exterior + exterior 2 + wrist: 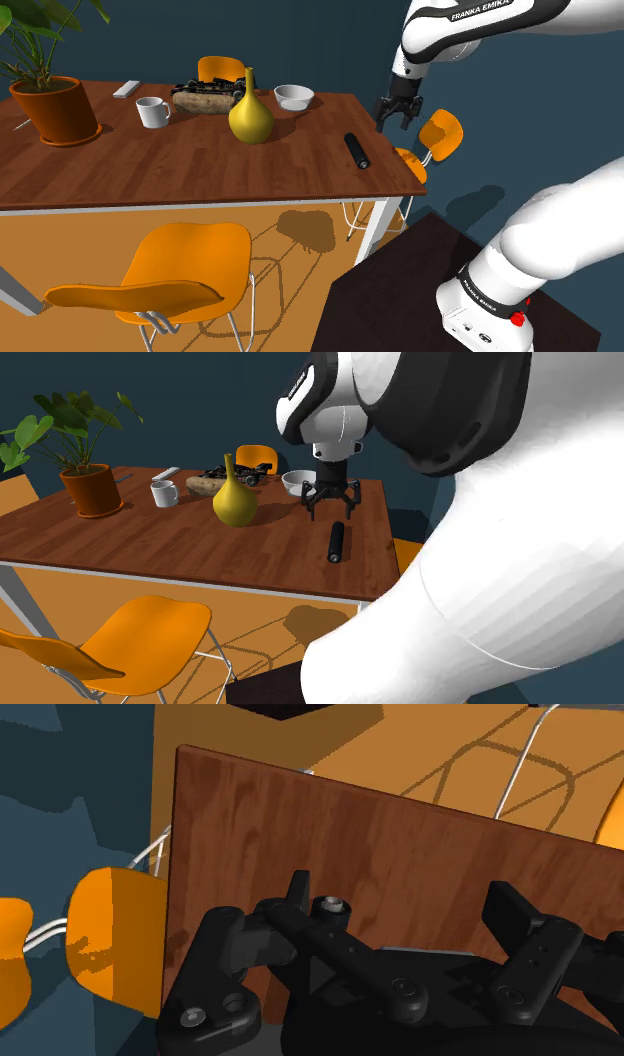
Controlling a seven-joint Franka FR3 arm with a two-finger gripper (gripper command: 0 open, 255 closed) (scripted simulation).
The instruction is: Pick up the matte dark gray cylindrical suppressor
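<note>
The white arm (470, 25) arches overhead, wrist angled downward. The black hand (398, 121) points down, both fingers (298, 892) spread apart with nothing between them.

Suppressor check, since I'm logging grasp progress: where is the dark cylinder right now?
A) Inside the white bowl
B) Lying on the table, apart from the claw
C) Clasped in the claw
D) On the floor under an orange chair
B: the dark cylinder lies flat on the brown table near its edge, while the claw hovers apart from it, open, with nothing between its fingers.
</note>
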